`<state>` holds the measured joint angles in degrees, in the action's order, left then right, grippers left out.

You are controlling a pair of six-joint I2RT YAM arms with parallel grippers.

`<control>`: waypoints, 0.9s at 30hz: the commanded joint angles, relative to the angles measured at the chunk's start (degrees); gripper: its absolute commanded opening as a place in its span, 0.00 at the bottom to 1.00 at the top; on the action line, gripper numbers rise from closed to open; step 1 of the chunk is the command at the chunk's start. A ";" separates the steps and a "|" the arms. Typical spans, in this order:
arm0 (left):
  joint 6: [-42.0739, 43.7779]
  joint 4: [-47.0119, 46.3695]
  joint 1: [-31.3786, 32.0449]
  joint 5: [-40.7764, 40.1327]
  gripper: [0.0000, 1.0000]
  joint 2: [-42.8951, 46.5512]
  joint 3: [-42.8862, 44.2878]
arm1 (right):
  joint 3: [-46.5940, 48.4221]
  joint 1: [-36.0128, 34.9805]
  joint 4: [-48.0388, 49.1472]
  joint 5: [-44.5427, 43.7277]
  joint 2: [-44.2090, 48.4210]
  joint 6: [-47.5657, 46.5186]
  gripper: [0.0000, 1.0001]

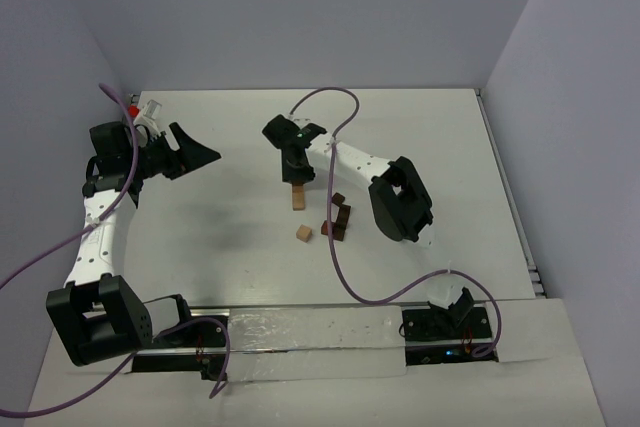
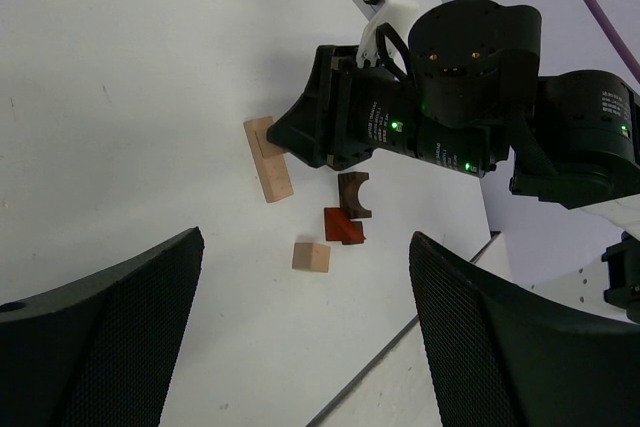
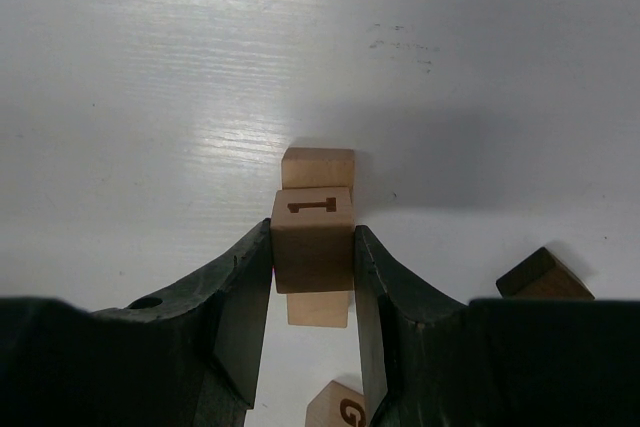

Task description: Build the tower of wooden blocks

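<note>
The wood block tower is a long tan block [image 1: 298,197] lying flat mid-table, with a tan cube [image 3: 313,237] marked with a letter over its middle. My right gripper [image 3: 313,232] is shut on that cube, jaws pressed on both its sides; whether the cube rests on the long block [image 3: 318,167] I cannot tell. From above, the right gripper [image 1: 296,175] points down at the block. My left gripper [image 1: 195,154] hangs open and empty, raised at the far left. Its wrist view looks between wide fingers [image 2: 110,337] at the long block [image 2: 268,172].
A loose tan cube [image 1: 303,234] lies just in front of the long block. Dark brown and reddish blocks [image 1: 338,217] cluster to its right, under the right forearm. A dark arch block [image 2: 355,194] and red block [image 2: 342,227] show there. Walls enclose the table on three sides.
</note>
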<state>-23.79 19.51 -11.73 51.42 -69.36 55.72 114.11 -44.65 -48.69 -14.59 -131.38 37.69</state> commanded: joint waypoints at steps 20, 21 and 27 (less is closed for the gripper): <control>-0.64 -2.72 -0.65 1.05 0.90 0.30 -0.46 | 2.01 -0.70 -0.39 -0.44 0.42 0.75 0.77; -0.64 -2.68 -0.67 1.05 0.90 0.28 -0.44 | 1.99 -0.74 -0.35 -0.23 0.42 0.75 0.79; -0.38 -2.37 -0.66 0.97 0.90 0.46 -0.35 | 1.99 -0.96 -0.17 0.00 0.34 0.18 0.80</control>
<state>-23.86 19.09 -11.84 51.44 -69.36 54.92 114.13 -44.88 -48.71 -13.95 -131.39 37.89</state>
